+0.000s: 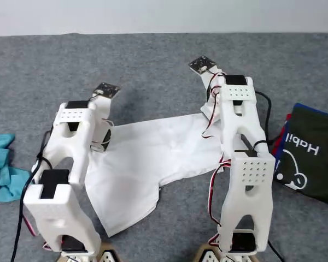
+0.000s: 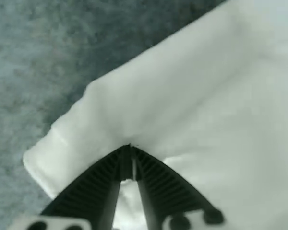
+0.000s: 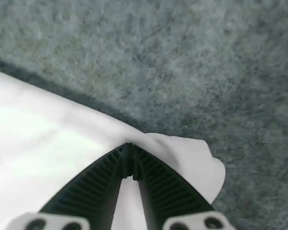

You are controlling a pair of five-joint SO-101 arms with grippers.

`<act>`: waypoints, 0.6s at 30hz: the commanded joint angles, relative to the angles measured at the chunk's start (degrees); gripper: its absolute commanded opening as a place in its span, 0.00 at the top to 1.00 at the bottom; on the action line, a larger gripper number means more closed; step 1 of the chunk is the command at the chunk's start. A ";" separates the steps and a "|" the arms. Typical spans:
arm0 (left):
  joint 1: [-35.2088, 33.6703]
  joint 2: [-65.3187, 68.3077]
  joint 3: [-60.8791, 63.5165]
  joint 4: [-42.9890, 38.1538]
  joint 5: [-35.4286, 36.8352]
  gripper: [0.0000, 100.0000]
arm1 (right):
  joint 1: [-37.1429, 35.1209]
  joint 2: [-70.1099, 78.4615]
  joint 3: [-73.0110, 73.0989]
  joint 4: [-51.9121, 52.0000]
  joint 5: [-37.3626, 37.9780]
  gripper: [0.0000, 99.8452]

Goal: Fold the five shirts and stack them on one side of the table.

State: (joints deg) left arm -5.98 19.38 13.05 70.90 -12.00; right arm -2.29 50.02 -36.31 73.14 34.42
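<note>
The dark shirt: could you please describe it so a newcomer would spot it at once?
On the grey table, look to the high view's right edge. The dark shirt lies folded there; unlike the white shirt spread mid-table and the teal shirt opposite, it carries white print.

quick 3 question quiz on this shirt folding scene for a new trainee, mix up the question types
1. True or false: the left gripper is shut on the white shirt.
2. Multiple choice: the crumpled shirt lying apart from the white one is A) teal, B) yellow, C) pink.
3. Short answer: what does the right gripper grip?

Key: 1 true; 2 A; 3 the white shirt, at one edge of it.
</note>
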 commanded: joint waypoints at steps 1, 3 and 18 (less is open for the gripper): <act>-1.14 -0.62 -1.71 1.05 0.00 0.99 | 3.38 -1.80 -2.81 -0.31 -0.53 0.99; -1.32 -0.62 -1.89 0.97 0.00 0.99 | 3.30 -4.18 -2.90 0.66 -0.62 0.99; 2.02 -15.82 -2.59 4.13 0.09 0.99 | 0.48 -14.11 -3.52 14.99 -1.76 0.99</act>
State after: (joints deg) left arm -6.15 11.03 12.00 73.36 -11.91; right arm -0.88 41.41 -36.92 85.27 34.33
